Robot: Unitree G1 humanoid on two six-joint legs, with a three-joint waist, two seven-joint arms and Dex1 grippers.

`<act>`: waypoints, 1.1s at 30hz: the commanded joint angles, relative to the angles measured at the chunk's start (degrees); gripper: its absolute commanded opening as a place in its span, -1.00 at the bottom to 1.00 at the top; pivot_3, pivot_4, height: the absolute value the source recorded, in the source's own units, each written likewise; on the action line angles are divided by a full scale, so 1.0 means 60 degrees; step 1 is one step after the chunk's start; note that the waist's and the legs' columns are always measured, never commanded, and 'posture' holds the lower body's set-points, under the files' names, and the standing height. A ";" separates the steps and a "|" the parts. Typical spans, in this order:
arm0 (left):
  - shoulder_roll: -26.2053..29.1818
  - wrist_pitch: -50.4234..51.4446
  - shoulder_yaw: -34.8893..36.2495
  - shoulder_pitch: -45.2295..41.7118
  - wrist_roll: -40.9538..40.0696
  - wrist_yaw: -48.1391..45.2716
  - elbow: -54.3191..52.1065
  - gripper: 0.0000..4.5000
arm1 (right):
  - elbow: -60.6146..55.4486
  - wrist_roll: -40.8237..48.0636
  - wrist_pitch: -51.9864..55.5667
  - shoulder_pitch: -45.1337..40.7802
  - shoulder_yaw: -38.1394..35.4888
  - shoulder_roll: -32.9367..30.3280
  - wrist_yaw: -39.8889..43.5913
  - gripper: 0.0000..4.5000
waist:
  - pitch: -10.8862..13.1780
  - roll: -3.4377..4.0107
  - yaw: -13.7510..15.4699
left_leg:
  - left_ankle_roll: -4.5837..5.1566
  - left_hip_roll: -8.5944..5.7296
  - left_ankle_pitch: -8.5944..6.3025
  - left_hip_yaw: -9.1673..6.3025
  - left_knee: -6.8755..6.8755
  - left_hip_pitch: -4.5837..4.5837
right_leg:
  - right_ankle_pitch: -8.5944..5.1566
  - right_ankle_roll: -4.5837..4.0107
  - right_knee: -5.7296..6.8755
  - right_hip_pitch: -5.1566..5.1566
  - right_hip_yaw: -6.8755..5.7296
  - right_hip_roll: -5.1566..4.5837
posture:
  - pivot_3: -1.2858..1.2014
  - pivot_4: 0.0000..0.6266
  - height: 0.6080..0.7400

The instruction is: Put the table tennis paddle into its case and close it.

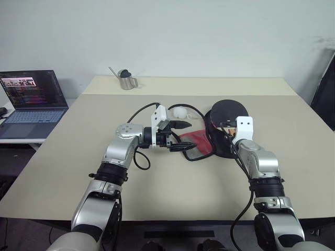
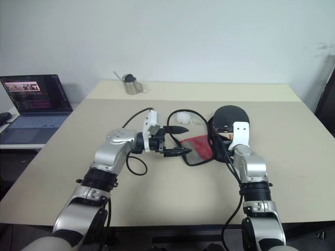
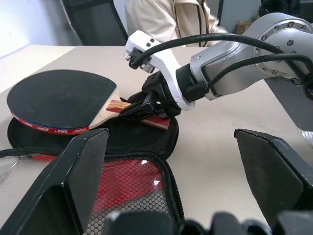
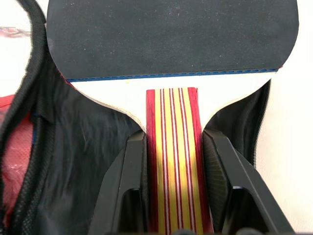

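My right hand (image 4: 172, 161) grips the table tennis paddle (image 3: 63, 100) by its striped handle, one finger (image 4: 128, 181) pressed on each side. The paddle's black face reaches out ahead of that hand, held just above the lower half of the case (image 3: 137, 142), which lies unzipped on the bench (image 1: 78, 157). My left hand (image 1: 180, 137) hangs spread wide and empty beside the case's red mesh flap, pointing toward the right hand.

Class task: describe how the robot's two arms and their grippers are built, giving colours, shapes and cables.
Both arms are silver metal segments with black joint rings. Each wrist carries a white bracket. Loose black cables run along them. The left gripper and right gripper each have two black, wedge-shaped fingers.
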 commanded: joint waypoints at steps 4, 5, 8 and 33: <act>-0.0009 -0.0135 0.0056 -0.0281 -0.0085 0.0011 -0.0134 1.00 | -0.0725 0.0143 -0.0391 0.0090 -0.0209 0.0137 -0.0012 -0.27 | 0.0000 0.0000 0.0007 | 0.0000 0.0001 0.0000 -0.0003 0.0000 0.0000 | 0.0000 0.0000 0.0000 0.0000 -0.0003 0.0000 | 0.03 -0.52 1.00; -0.0008 -0.0136 0.0055 -0.0281 -0.0083 0.0009 -0.0133 1.00 | -0.0688 0.0025 -0.0302 0.0098 -0.0067 0.0073 0.0011 -0.27 | 0.0000 0.0000 0.0008 | 0.0000 0.0000 0.0000 -0.0002 0.0000 -0.0001 | 0.0000 0.0000 -0.0001 0.0000 -0.0002 0.0000 | 0.03 -0.52 1.00; -0.0007 -0.0137 0.0050 -0.0282 -0.0074 0.0010 -0.0133 1.00 | -0.0647 -0.0029 -0.0201 0.0098 0.0140 0.0027 0.0169 -0.27 | 0.0000 0.0000 0.0004 | 0.0000 -0.0002 0.0000 0.0002 0.0002 0.0000 | 0.0001 0.0000 0.0001 0.0000 0.0002 -0.0002 | 0.03 -0.52 1.00; 0.0020 -0.0149 0.0051 -0.0296 -0.0059 -0.0047 -0.0134 1.00 | -0.0757 0.0097 0.0315 0.0211 0.0158 0.0115 0.0211 -0.27 | 0.0000 0.0000 0.0006 | 0.0000 0.0002 0.0000 -0.0006 0.0002 0.0001 | 0.0000 -0.0001 0.0003 0.0002 -0.0004 0.0002 | 0.03 -0.52 1.00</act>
